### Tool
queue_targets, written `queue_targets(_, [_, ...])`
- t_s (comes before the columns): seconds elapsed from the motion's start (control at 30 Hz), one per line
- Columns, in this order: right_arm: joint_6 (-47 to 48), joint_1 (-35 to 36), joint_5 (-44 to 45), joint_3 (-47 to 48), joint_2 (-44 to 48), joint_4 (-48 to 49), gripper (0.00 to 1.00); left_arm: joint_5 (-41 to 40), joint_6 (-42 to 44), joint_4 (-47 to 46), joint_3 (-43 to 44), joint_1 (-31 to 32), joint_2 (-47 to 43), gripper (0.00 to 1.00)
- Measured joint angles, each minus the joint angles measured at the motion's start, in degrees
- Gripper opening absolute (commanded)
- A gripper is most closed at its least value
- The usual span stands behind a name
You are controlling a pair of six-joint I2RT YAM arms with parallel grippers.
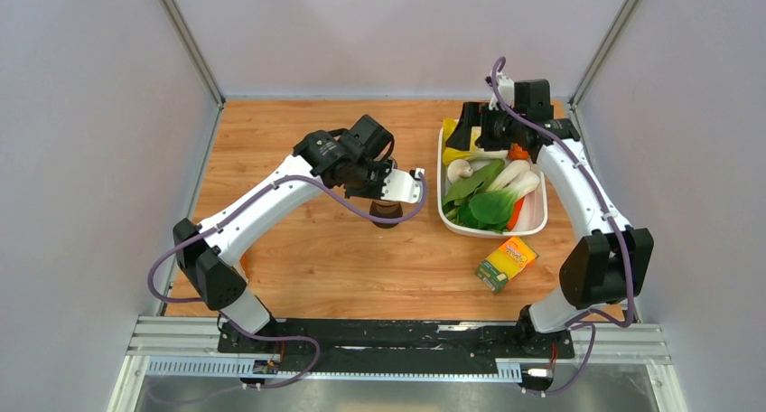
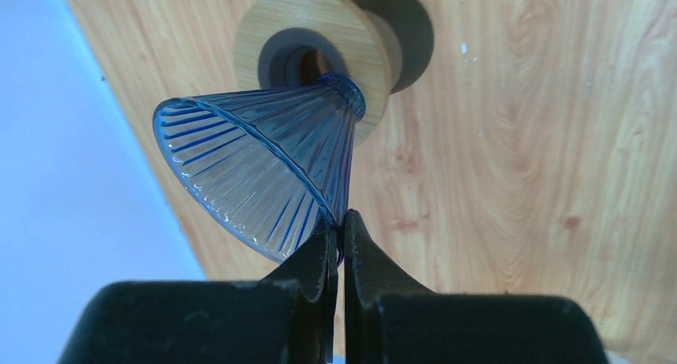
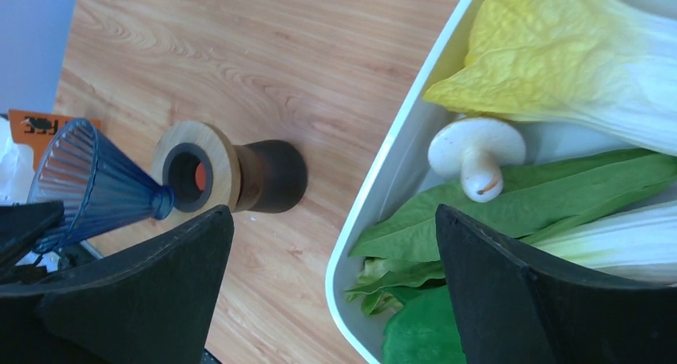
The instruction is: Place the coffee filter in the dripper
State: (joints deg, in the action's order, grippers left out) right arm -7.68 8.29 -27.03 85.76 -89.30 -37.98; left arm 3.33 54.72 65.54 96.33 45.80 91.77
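As the left wrist view shows, the left end effector (image 2: 339, 224) is pinched shut on the rim of the blue ribbed coffee filter (image 2: 255, 172), its tip at the mouth of the dripper (image 2: 351, 29). In the right wrist view, the right end effector (image 3: 335, 300) gapes wide, empty, beside the vegetable tub (image 3: 363, 192). Overhead, it hangs above the tub's far end.

There are 2 robot arms, the left arm (image 1: 262, 200) and the right arm (image 1: 587, 195), and 2 grippers, the left gripper (image 2: 339, 220) and the right gripper (image 3: 334, 212). There is 1 table (image 1: 298, 267), 1 dripper (image 3: 271, 176), 1 blue ribbed cone (image 2: 255, 172), 1 white tub (image 3: 379, 180) and 1 orange-and-green box (image 1: 507, 262). The tub holds 1 mushroom (image 3: 477, 152). Its leafy vegetables overlap too much to count.
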Motion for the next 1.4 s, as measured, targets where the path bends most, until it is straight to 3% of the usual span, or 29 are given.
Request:
queue_targets(0.27, [0.07,0.68,-4.44,-1.4,1.25,-0.11,1.0,-5.6,3.32,0.24,1.9,1.18,1.79,0.0])
queue_targets(0.47, [-3.37,0.85,-12.24,-1.4,1.49,1.44,0.86,-7.5,6.45,-1.07,2.19,2.84,1.46,0.0])
queue_targets(0.67, [-5.68,4.72,-16.63,1.09,1.2,2.93,0.76,-12.63,13.2,-5.92,-6.14,7.48,-2.91,0.0])
queue_targets(0.87, [-3.26,11.98,-13.92,3.32,1.27,3.41,0.73,-17.25,18.1,-9.27,-9.07,10.32,-4.5,0.0])
queue_targets(1.0, [-1.18,16.09,-9.75,3.32,1.27,3.02,0.66,-19.98,20.76,-12.11,-10.51,11.26,-5.84,0.0])
queue_targets(1.4, [1.07,18.4,-2.73,3.28,1.25,2.64,0.45,-23.87,24.2,-14.97,-11.32,12.44,-6.4,0.0])
